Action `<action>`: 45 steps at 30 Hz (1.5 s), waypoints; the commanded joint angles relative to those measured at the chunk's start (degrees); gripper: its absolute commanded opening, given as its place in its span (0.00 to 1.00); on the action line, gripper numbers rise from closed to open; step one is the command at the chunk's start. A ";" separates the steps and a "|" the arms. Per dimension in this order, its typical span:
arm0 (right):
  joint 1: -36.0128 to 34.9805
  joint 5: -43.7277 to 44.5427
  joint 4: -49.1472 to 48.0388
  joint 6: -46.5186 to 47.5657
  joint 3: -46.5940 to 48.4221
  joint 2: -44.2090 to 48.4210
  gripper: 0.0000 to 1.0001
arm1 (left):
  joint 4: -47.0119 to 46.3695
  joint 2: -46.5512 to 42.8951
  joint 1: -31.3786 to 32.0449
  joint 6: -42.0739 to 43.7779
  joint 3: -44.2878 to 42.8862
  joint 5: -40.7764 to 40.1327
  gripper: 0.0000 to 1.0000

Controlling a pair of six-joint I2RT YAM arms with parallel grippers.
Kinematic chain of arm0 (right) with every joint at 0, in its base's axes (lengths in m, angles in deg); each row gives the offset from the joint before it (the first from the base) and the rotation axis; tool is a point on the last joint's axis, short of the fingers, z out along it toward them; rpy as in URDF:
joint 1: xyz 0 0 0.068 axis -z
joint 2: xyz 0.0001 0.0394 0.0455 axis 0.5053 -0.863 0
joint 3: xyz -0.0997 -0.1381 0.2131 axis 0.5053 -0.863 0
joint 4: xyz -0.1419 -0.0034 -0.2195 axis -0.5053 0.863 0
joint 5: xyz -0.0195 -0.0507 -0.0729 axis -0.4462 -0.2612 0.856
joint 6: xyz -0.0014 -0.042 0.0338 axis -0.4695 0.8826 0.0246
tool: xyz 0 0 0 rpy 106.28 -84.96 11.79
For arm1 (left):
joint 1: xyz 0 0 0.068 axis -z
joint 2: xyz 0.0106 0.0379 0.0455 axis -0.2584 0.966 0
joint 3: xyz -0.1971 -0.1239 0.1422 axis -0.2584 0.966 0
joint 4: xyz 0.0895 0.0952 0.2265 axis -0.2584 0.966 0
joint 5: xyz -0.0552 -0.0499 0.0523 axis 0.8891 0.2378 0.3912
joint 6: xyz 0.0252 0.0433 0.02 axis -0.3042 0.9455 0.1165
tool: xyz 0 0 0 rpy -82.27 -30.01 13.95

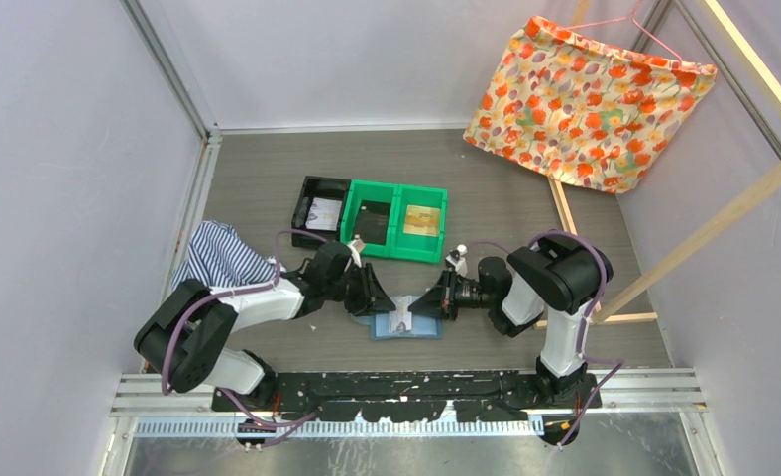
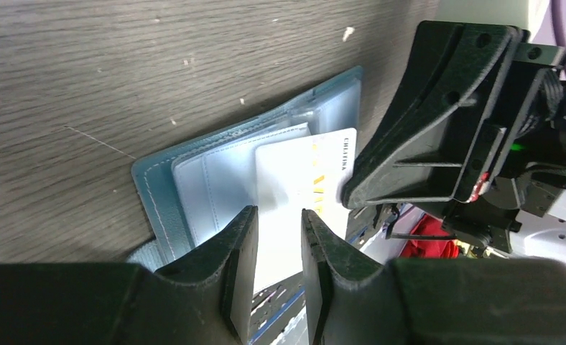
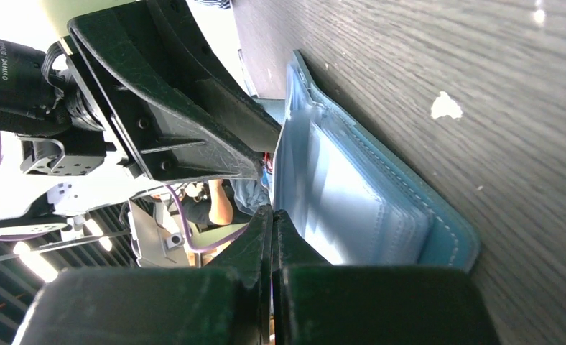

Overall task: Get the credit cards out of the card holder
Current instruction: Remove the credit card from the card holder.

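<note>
The left arm is stretched low from its base at the near left corner of the table (image 1: pixel 486 188) toward the middle of the near edge, its forearm lying almost level, and the left gripper (image 1: pixel 377 296) is brought down at the left side of the card holder (image 1: pixel 421 325). In the left wrist view its fingers (image 2: pixel 240 244) are seen parted, a clear gap between them, and the whitish credit card (image 2: pixel 287 172) is seen face-up through that gap; the card is wider than the gap and is not clamped by these fingers, though whether the tips touch it cannot be told. The card is seen out of the sleeves, above the holder, which lies open on the table near the middle of the near edge. The right arm is folded at the elbow above the near right side and bent back toward the centre, and the right gripper (image 1: pixel 429 301) is pointed at the holder from the right. Its jaws are pressed together on the right edge of the card, holding it over the holder. The two grippers face each other closely across the holder. Toward the middle of the table two green bins (image 1: pixel 394 220) are set beside a black bin (image 1: pixel 322 208); a striped cloth (image 1: pixel 223 258) lies by the left edge, partly under the left arm, and a floral cloth (image 1: pixel 590 99) hangs at the far right corner.
</note>
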 commanded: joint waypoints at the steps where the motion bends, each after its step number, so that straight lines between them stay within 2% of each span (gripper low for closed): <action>1: -0.06 -1.09 3.32 4.10 0.22 1.99 0.01 | 0.54 2.19 0.25 0.56 0.17 -1.18 0.30; 12: -0.17 3.21 37.01 20.07 2.56 17.37 0.01 | 2.11 5.47 0.15 1.92 -0.54 -3.02 0.30; 18: -0.05 5.41 47.39 24.34 2.70 24.79 0.01 | 3.40 5.45 0.15 2.63 -1.28 -3.24 0.30; 23: -0.09 6.07 51.55 24.68 2.57 31.12 0.01 | 5.92 0.47 0.19 2.82 -2.86 -2.75 0.30; 31: -0.09 6.14 52.37 24.22 3.03 34.78 0.01 | 18.69 -9.75 0.15 7.43 -7.13 -4.66 0.39; 36: -0.12 5.17 51.12 22.79 2.94 36.23 0.01 | 18.04 -11.73 0.07 6.68 -6.66 -2.19 0.41; 41: -0.12 4.32 52.81 21.20 5.25 41.27 0.01 | 16.67 -14.11 0.20 7.44 -6.17 0.06 0.49; 44: -0.13 3.79 54.82 21.63 7.48 42.84 0.01 | 20.44 -18.82 0.08 9.57 -6.74 -3.94 0.51; 45: -0.11 3.49 55.03 21.56 8.04 42.95 0.01 | 21.81 -19.99 -0.12 10.18 -7.08 -4.03 0.55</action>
